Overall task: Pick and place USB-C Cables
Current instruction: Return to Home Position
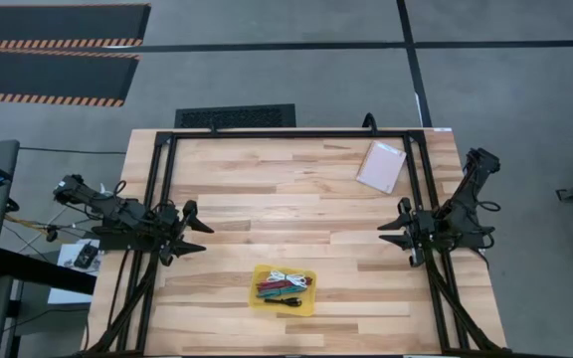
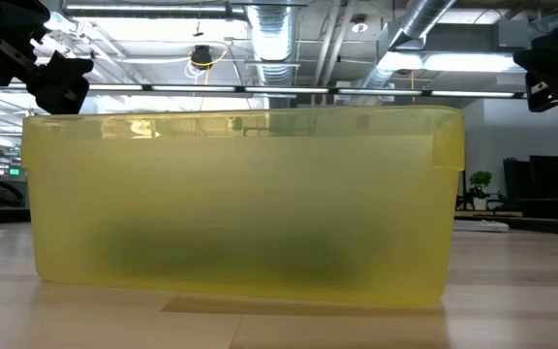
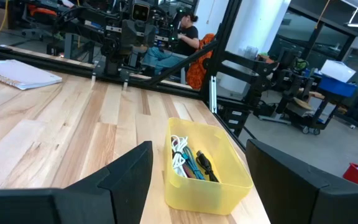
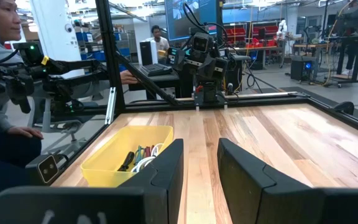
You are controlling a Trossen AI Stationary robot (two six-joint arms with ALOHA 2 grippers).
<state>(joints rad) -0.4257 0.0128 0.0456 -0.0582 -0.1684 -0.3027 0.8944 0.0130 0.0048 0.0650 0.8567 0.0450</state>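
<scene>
All four cables (image 1: 283, 287) lie inside the yellow tray (image 1: 259, 270), the white, red, teal and black ones bunched together. None hangs over the rim as far as the overhead view shows. The left end effector (image 1: 195, 229) hangs to the tray's left and a little beyond it, released, its fingers (image 3: 126, 180) spread wide with nothing between them. The right end effector (image 1: 391, 227) hangs to the tray's right, well apart from it, also released and empty, with a narrower gap. A pink notebook (image 1: 381, 166) lies well beyond the tray on the worktop (image 1: 267, 189).

Sorting looks finished. The main risk from here is probably a low sweep: an arm swinging across the tray could clip it, and a tray that light would likely slide or tip. If jolted, the springy cables might also uncoil over its low wall.
</scene>
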